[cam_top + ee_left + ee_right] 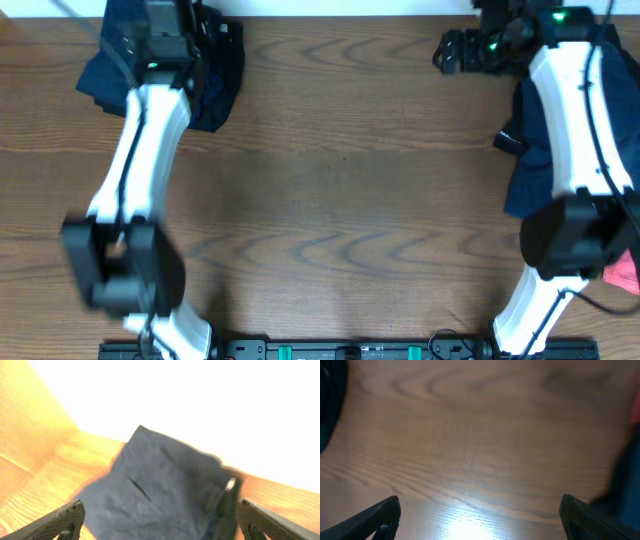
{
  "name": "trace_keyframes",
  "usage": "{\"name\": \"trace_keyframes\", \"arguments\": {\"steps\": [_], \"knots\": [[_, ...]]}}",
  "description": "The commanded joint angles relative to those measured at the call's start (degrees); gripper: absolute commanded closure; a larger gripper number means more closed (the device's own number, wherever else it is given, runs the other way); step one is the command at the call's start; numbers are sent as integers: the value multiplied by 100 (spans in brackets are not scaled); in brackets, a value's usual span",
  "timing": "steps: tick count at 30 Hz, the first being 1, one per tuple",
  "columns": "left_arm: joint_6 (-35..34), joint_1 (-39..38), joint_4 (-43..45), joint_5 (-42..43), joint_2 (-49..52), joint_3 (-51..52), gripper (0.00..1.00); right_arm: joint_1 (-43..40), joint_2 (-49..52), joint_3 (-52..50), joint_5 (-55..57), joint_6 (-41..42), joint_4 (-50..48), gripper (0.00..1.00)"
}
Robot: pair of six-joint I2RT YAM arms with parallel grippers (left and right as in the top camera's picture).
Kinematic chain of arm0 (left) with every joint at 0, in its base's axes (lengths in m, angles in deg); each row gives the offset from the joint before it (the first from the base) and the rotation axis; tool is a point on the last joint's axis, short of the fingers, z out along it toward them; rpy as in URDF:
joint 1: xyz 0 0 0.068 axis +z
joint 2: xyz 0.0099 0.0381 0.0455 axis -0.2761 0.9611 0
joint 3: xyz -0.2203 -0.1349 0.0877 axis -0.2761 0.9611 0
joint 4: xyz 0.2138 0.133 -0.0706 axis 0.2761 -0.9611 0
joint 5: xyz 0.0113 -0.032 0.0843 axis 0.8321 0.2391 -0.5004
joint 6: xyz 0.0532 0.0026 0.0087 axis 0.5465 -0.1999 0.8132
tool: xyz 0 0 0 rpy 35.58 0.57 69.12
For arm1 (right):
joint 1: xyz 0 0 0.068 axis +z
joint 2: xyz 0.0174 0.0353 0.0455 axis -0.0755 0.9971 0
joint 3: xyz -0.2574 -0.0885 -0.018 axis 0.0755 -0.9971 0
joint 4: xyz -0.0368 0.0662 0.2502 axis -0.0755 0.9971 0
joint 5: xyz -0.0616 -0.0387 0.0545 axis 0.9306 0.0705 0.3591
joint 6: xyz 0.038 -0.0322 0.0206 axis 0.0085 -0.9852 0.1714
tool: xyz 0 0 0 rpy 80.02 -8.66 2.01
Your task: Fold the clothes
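Note:
A folded dark navy garment (215, 80) lies at the table's far left. My left gripper (165, 20) hangs over it. In the left wrist view the jaws (160, 512) are open, with the navy garment (160, 485) lying between and ahead of them; I cannot tell whether they touch it. A pile of dark navy clothes (535, 170) lies at the far right, partly under my right arm. A coral-pink garment (625, 268) shows at the right edge. My right gripper (452, 50) is open and empty over bare wood (480, 507).
The wooden table (340, 200) spans the view. Dark cloth shows at the left edge (327, 405) and right edge (625, 480) of the right wrist view. The arm bases stand at the front edge, left and right.

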Motion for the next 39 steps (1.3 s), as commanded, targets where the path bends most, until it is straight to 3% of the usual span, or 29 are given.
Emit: {"name": "trace_keyframes", "arguments": {"steps": [1,7,14,28,32,39], "knots": [[52,-79,-160,-31,-625,-87,2,-26,-977,468,503,-151,92,1],[52,-87,-162,-33,-1335,-87,2,17,-2262,494,144,-129,153,1],[52,-87,-214,-31,-1467,-85,2,28,-3296,494,111,-131,177,1],[52,-87,-1182,-33,-1467,-81,2,0,-4210,334,452,-157,278,1],[52,-87,-1432,-31,-1464,-81,2,0,-4671,-654,898,-155,-205,1],[52,-87,-1792,-31,-1464,-81,2,-33,-6122,-4116,1163,-151,-2857,1]]}}
